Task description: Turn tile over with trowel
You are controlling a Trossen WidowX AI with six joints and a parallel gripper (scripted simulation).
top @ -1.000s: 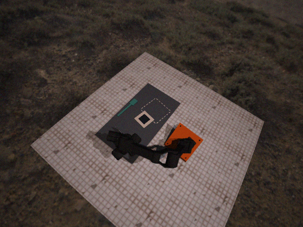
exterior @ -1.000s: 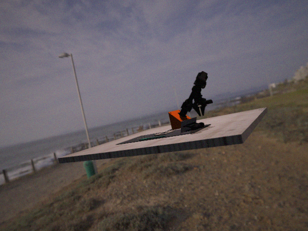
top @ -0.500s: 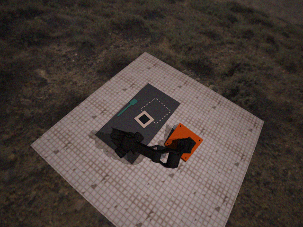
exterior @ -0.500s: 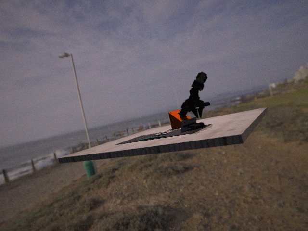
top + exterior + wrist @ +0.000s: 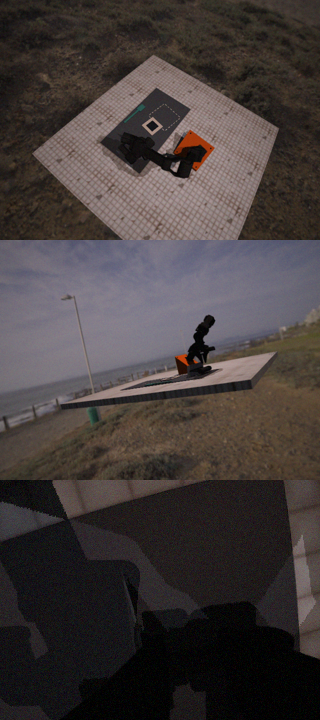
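Note:
The green trowel (image 5: 132, 115) (image 5: 160, 383) lies flat along the mat's (image 5: 158, 95) (image 5: 134, 386) edge. The tile (image 5: 146, 125) lies flat with its marked side up, a pale square with a dark centre. Its upper right edge lies along the lower left side of the dashed outline (image 5: 172, 110). My gripper (image 5: 121, 141) (image 5: 203, 359) is partly open with nothing between its fingers. It hangs above the mat's near end, well away from the trowel and the tile. The wrist view is very dark and shows neither trowel nor tile.
An orange slanted block (image 5: 192, 138) (image 5: 181, 367) stands beside the mat, partly hidden by the arm in the top view. A grey block (image 5: 190, 370) stands near the arm's base. The tiled table (image 5: 77, 149) (image 5: 103, 396) extends around the mat.

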